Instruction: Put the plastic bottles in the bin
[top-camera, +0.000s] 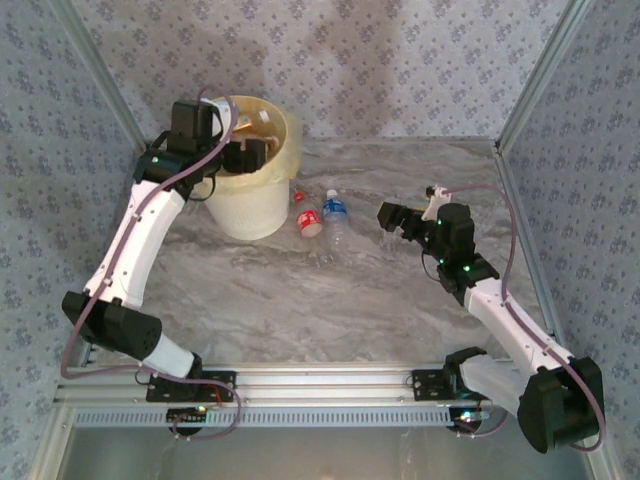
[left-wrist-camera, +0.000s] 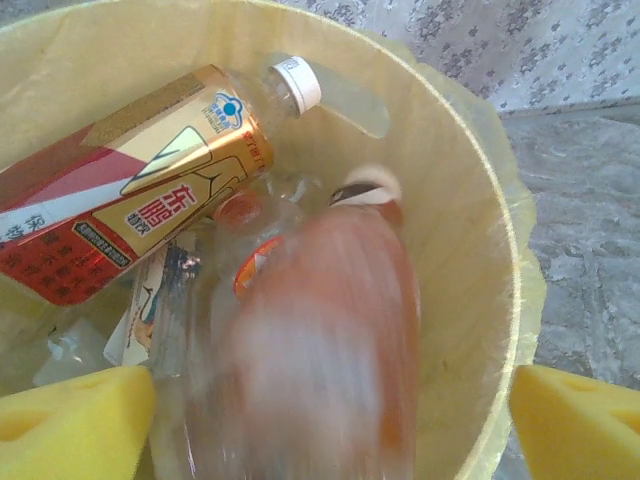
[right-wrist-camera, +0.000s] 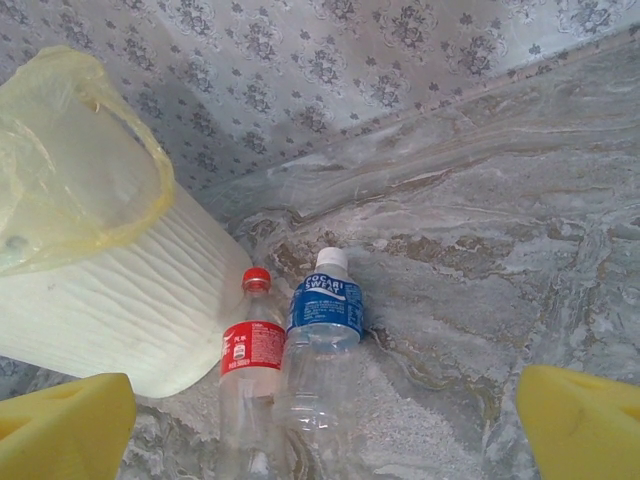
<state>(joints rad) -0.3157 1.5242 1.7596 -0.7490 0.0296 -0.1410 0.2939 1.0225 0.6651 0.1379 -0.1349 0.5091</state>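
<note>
One bin (top-camera: 250, 212); on the desk (top-camera: 300, 310), one red-labelled bottle (top-camera: 309, 221) and one blue-labelled bottle (top-camera: 335, 214); several heaped bottles (left-wrist-camera: 130, 210) inside the bin, too jumbled to count.

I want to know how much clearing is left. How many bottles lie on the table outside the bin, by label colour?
Red-label bottle: 1
Blue-label bottle: 1
Total: 2, both lying on the table beside the bin.

Marbled table (top-camera: 400, 300), bin (top-camera: 245, 210), red-label bottle (top-camera: 309, 222), blue-label bottle (top-camera: 335, 212)
</note>
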